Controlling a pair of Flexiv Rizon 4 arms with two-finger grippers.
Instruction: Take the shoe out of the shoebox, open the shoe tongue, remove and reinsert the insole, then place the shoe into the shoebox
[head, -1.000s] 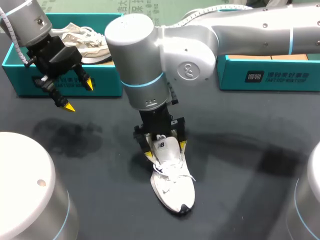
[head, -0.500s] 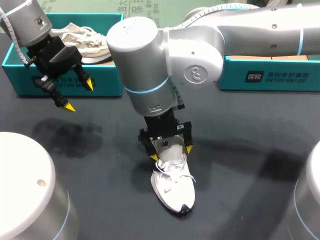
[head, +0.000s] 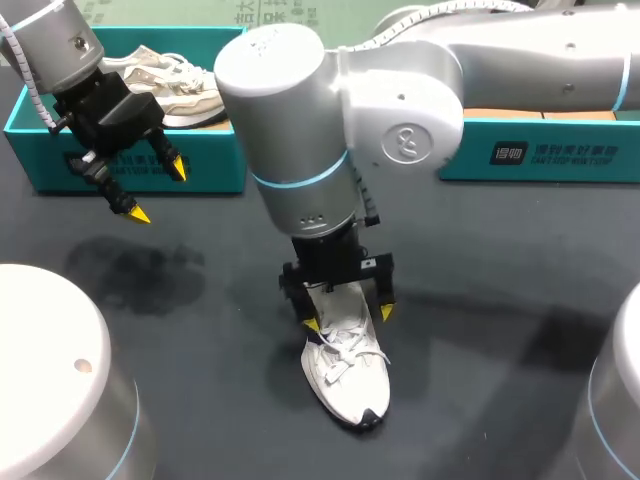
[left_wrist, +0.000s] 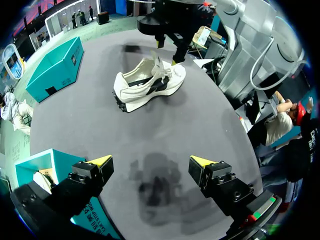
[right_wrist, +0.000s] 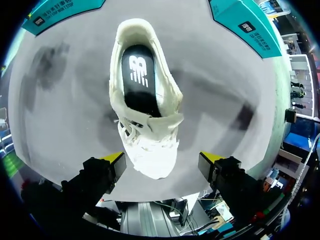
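1. The white sneaker (head: 345, 375) stands on the tabletop (head: 480, 350), outside the shoebox (head: 60, 165). The right gripper (head: 349, 319) straddles its middle, fingers spread wide and holding nothing (contact looks absent, but I can't be sure).
2. Closing here could snag the laces (head: 338, 345) and drag the unbraced shoe.
3. The left gripper (head: 157, 190), fingers apart and empty, hangs near the shoebox, too far to steady it.

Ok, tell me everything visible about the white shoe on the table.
The white shoe is a low sneaker with a fabric-like upper, white laces, a black patch at the toe and a black insole lying inside. It stands upright on its sole on the dark table. The right pincer hovers open over its middle, one finger on each side; neither seems to touch it.
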